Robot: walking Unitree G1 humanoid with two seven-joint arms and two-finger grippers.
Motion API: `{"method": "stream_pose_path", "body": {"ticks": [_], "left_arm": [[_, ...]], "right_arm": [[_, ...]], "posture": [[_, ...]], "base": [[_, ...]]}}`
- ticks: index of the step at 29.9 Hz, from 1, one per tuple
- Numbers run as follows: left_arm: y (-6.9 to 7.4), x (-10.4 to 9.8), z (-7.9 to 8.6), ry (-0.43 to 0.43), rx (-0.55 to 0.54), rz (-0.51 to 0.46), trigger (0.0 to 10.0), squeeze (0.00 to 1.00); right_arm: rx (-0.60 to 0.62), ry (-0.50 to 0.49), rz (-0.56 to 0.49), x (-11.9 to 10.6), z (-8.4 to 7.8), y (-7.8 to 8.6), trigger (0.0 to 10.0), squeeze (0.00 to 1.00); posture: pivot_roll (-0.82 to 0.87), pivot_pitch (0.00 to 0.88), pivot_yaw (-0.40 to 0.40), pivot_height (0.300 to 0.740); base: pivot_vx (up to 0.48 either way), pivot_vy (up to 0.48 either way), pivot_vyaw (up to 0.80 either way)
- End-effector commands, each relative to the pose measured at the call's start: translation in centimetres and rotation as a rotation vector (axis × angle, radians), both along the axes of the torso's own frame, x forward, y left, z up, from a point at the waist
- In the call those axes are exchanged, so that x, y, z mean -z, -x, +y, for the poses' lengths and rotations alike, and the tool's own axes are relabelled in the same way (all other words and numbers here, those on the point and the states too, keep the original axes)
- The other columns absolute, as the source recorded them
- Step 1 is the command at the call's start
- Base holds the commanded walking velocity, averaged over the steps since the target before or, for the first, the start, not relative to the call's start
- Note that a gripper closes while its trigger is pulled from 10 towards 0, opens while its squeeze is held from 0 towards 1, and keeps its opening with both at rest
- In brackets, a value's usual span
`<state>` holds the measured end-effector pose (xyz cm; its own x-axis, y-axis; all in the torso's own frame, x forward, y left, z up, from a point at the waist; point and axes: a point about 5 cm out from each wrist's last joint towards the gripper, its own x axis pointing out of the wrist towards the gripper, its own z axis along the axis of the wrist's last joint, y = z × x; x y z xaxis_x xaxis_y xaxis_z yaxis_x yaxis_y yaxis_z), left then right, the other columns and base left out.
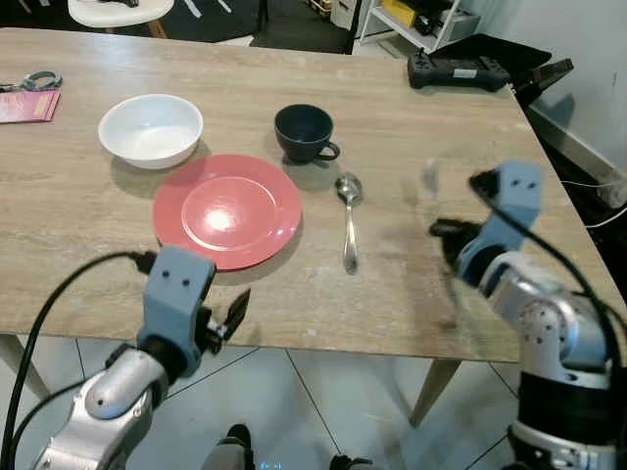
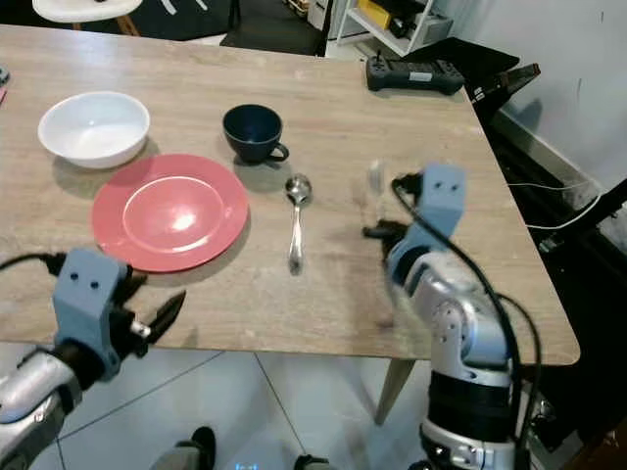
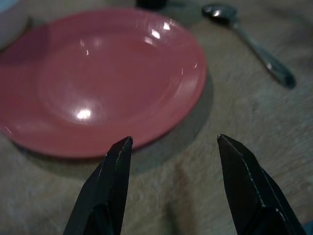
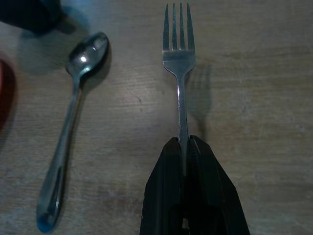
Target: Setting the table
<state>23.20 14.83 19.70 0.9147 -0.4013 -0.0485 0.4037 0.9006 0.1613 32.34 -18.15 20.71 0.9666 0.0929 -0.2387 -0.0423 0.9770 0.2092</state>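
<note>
Here, in the left eye view, a red plate lies on the table beside a white bowl, a dark cup and a spoon. From the left wrist, the left end effector hovers with fingers apart near the plate's edge. From the right wrist, the right end effector is clamped on a fork beside the spoon

A pale wooden table stands on a floor of light tiles with dark seams. Beyond its far edge sit a white chair and a shelf. A white wall runs along the right, cables trailing at its foot.
</note>
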Motion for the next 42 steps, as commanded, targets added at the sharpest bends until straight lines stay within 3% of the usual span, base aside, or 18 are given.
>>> {"method": "stream_pose_path", "body": {"ticks": [1, 5, 6, 9, 11, 19, 34, 42], "left_arm": [[0.4, -1.1, -0.4, 0.01, 0.078, -0.018, 10.0, 0.0], [0.9, -3.1, -0.8, 0.033, 0.221, -0.015, 10.0, 0.0], [1.5, -3.3, -1.1, 0.063, 0.336, 0.043, 10.0, 0.0], [1.6, -3.1, -1.2, 0.07, 0.369, 0.066, 10.0, 0.0], [2.1, -2.4, -1.3, -0.004, 0.413, 0.1, 10.0, 0.0], [2.0, -1.6, -0.2, -0.084, 0.352, 0.133, 10.0, 0.0], [2.0, -1.8, -0.6, -0.047, 0.354, 0.141, 10.0, 0.0], [1.9, -1.9, -0.7, -0.04, 0.35, 0.142, 10.0, 0.0]], "right_arm": [[0.014, -0.001, 0.043, 0.9, -0.3, 0.2, 10.0, 0.0], [0.017, 0.002, 0.07, 1.4, 0.2, 0.1, 10.0, 0.0], [0.038, -0.001, 0.083, 1.8, 0.5, -0.1, 10.0, 0.0], [0.048, -0.006, 0.084, 1.8, 0.6, -0.3, 10.0, 0.0], [0.053, -0.021, 0.078, 1.6, 0.9, -0.6, 10.0, 0.0], [0.078, -0.096, 0.082, 1.2, 1.2, -0.9, 10.0, 0.0], [0.224, -0.083, -0.001, 1.2, 0.3, -1.1, 10.0, 0.0], [0.186, -0.073, -0.028, 2.7, 1.1, -1.0, 10.0, 0.0]], "posture": [[0.1, 0.171, -0.014, 0.74], [0.1, 0.171, -0.015, 0.74], [0.1, 0.169, -0.011, 0.74], [0.1, 0.169, -0.011, 0.74], [0.09, 0.168, -0.004, 0.74], [0.09, 0.166, -0.006, 0.74], [0.1, 0.158, -0.005, 0.74], [0.11, 0.164, -0.001, 0.74]], "base": [[0.0, 0.0, 0.0], [0.0, 0.0, 0.0], [0.0, 0.0, 0.0], [0.0, 0.0, 0.0], [0.0, 0.0, 0.0], [0.0, 0.0, 0.0], [0.0, 0.0, 0.0], [0.0, 0.0, 0.0]]}}
